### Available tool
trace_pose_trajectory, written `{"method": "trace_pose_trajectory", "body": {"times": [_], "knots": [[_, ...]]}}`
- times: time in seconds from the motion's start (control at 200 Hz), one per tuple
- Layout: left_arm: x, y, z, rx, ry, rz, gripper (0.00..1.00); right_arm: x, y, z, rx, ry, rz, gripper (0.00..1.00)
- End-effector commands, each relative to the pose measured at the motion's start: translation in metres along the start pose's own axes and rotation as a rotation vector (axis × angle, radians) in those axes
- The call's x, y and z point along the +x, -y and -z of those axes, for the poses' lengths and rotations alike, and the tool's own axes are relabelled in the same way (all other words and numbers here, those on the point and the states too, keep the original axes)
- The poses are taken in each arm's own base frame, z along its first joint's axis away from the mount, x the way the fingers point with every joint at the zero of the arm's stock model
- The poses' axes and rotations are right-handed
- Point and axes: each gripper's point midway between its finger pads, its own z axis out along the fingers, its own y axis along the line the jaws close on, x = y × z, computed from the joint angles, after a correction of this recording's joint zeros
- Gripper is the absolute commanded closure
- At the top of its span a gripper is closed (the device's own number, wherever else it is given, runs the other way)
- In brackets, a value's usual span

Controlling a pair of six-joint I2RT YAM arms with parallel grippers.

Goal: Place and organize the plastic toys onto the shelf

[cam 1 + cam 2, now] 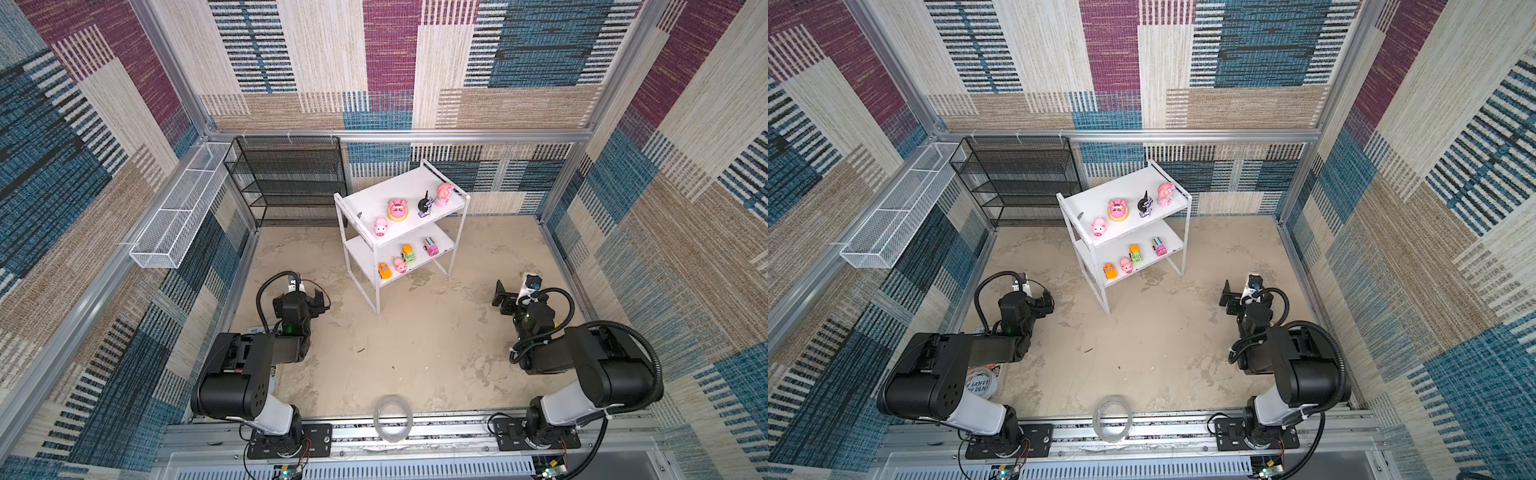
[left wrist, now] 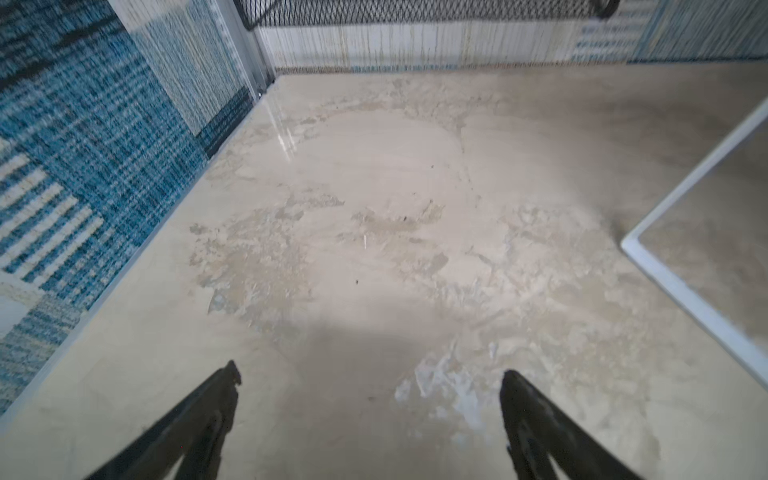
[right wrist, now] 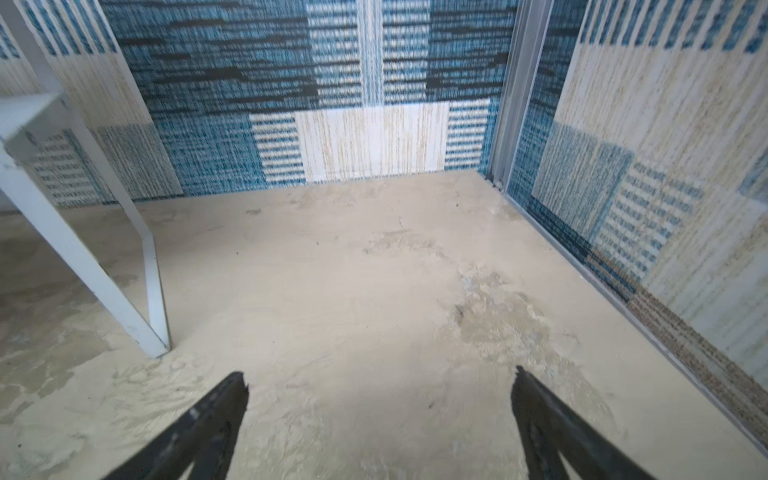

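In both top views the white two-tier shelf stands at the back centre. Its upper board carries a pink pig, a pink pig on a yellow ring, a black-white figure and a pink toy. The lower board holds an orange car, another pig, a green-orange car and a pink car. My left gripper hangs open and empty over bare floor, left of the shelf. My right gripper is open and empty, right of it.
A black mesh rack stands against the back wall and a long white wire basket hangs on the left wall. A clear ring lies by the front rail. Shelf legs stand close to both grippers.
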Motion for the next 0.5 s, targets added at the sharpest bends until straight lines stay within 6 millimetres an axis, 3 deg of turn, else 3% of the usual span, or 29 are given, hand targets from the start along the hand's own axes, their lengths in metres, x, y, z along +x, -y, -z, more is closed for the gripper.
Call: {"method": "trace_pose_trajectory", "body": {"times": [0.0, 0.496], "knots": [[-0.0124, -0.0002, -0.0017, 0.012, 0.037, -0.012, 0.01, -0.022, -0.0054, 0.0012, -0.029, 0.092, -0.001, 0.0], [-0.0138, -0.0023, -0.0007, -0.001, 0.054, -0.01, 0.01, -0.0208, -0.0054, 0.0007, -0.029, 0.081, 0.0, 0.0]]}}
